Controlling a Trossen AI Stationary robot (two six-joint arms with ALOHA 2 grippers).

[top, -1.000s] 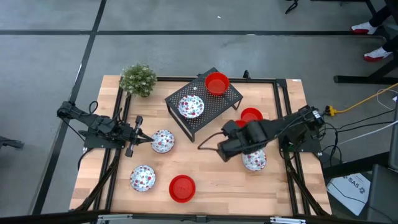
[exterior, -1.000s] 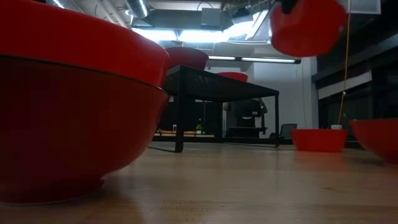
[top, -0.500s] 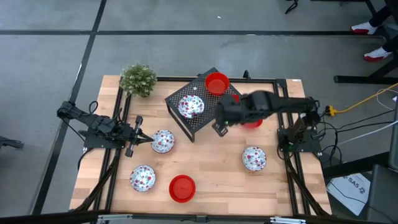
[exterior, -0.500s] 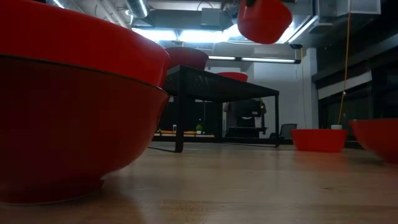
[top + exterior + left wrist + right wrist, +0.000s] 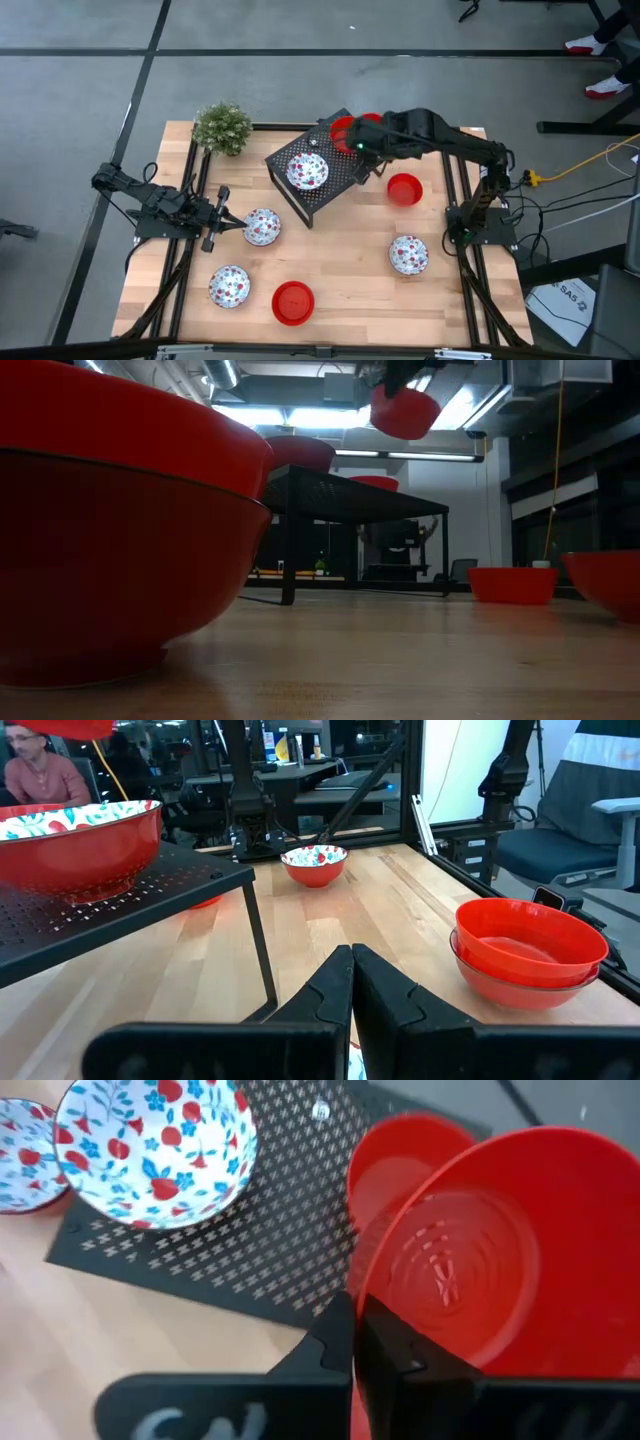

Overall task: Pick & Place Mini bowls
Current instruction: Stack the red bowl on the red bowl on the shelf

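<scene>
My right gripper [image 5: 360, 146] hangs over the black mesh rack [image 5: 340, 180], shut on a plain red mini bowl [image 5: 480, 1250], which the low view shows high above the rack [image 5: 405, 410]. On the rack sit another red bowl [image 5: 345, 133] and a floral bowl [image 5: 308, 171], each on its base. More floral bowls [image 5: 262, 227], [image 5: 229, 287], [image 5: 408, 254] and red bowls [image 5: 404, 189], [image 5: 292, 302] stand on the table. My left gripper [image 5: 241, 224] waits shut at the left, beside a floral bowl. My right gripper pinches the red bowl's rim [image 5: 358, 1302], one finger inside the bowl and one outside. The fingers slant down from above. The bowl is lifted clear and hangs tilted over the rack, close above the red bowl that sits there.
A small green potted plant [image 5: 222, 128] stands at the far left corner. The rack takes up the far middle of the table. Bare wood lies in the middle and along the near edge between the bowls. A person [image 5: 40, 775] sits beyond the table.
My right gripper has carried the red bowl from above the table's right middle toward the far edge and upward, over the rack. It has rolled on the way, and the bowl has stayed clear of everything.
</scene>
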